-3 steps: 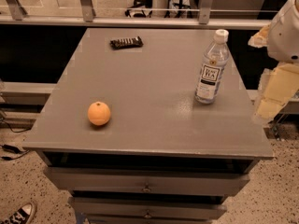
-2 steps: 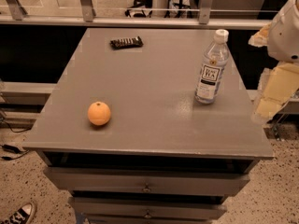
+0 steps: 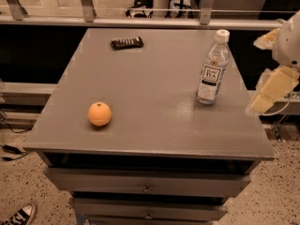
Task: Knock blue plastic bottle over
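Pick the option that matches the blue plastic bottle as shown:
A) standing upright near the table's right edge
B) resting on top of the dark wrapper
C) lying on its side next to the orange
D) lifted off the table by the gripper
A: the blue plastic bottle stands upright, cap on top, on the table near its right edge. The gripper is off the table's right side, apart from it, and the orange sits far to the left.

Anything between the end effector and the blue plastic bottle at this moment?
Nothing visible. The end effector hangs beyond the right edge of the table, right of the upright blue plastic bottle. The orange and the dark bar lie well to the bottle's left.
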